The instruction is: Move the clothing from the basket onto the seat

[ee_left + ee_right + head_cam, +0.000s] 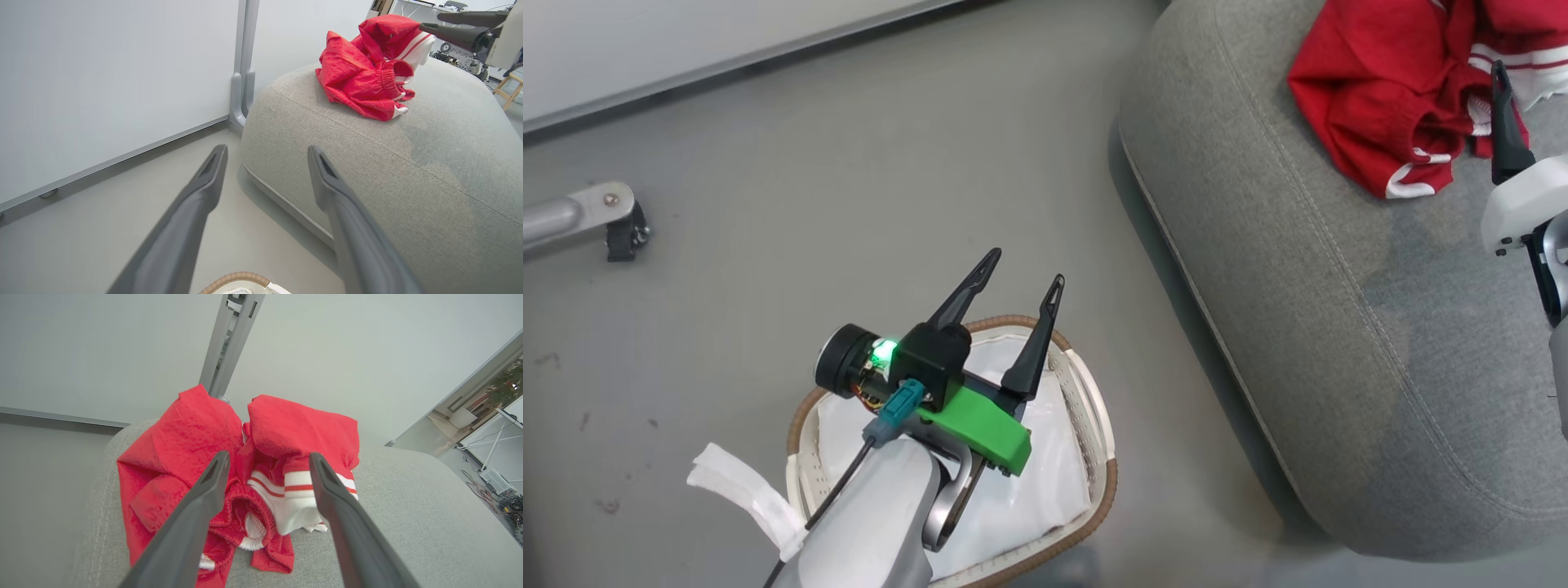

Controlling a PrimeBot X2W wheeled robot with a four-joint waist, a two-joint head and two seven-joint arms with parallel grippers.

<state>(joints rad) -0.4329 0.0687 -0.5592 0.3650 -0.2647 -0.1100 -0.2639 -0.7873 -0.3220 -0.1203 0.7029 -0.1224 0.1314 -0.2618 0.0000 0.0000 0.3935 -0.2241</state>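
Observation:
The clothing (1372, 98) is a crumpled red heap with white striped trim, lying on the far part of the grey seat (1339, 327). My right gripper (1500, 77) hovers at the heap's right side. In the right wrist view that gripper (269, 457) is open just over the clothing (184, 449), holding nothing. My left gripper (1025, 268) is open and empty above the basket (1094, 490), which holds a white liner sheet (1045, 498). From the left wrist view my left gripper (266, 151) points at the seat (408, 171) and the clothing (359, 77); the right gripper (430, 21) shows beyond.
Grey floor lies between basket and seat. A white wall panel with a grey post (243, 61) stands behind the seat. A metal leg with a caster (613, 220) sits on the floor at far left. A wooden stool (508, 92) and floor cables (474, 482) lie beyond.

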